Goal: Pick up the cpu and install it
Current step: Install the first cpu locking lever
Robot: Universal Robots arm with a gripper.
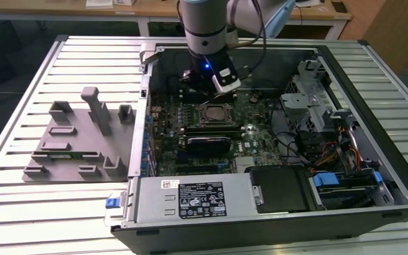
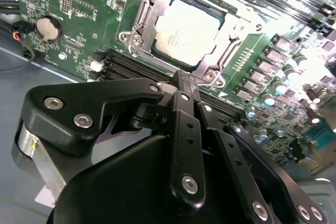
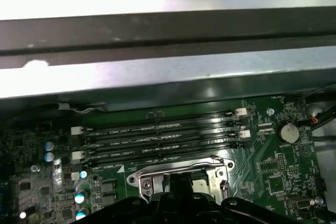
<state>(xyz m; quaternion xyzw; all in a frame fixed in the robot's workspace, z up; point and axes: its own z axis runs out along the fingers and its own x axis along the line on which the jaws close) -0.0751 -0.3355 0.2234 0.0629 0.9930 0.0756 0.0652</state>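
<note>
the cpu [image 2: 186, 30] lies flat, silvery top up, in the socket [image 2: 137, 24] near the middle of the motherboard [image 2: 79, 3], inside the open case [image 1: 261, 234] on the slatted table [image 1: 19, 212], while the gripper [image 2: 184, 80] hangs just beside it over the memory slots [image 3: 157, 140], fingertips pressed together and holding nothing.

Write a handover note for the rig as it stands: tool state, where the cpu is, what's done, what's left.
Tool: shut and holding nothing. It hangs over the board, just beside the socket.
Cpu: lies in the socket with its metal top up, apart from the tool.
Done: pick and place, judging by the cpu in the socket and the empty tool.
Left: these views can't confirm that the cpu is fully seated or that the socket latch is closed.
</note>
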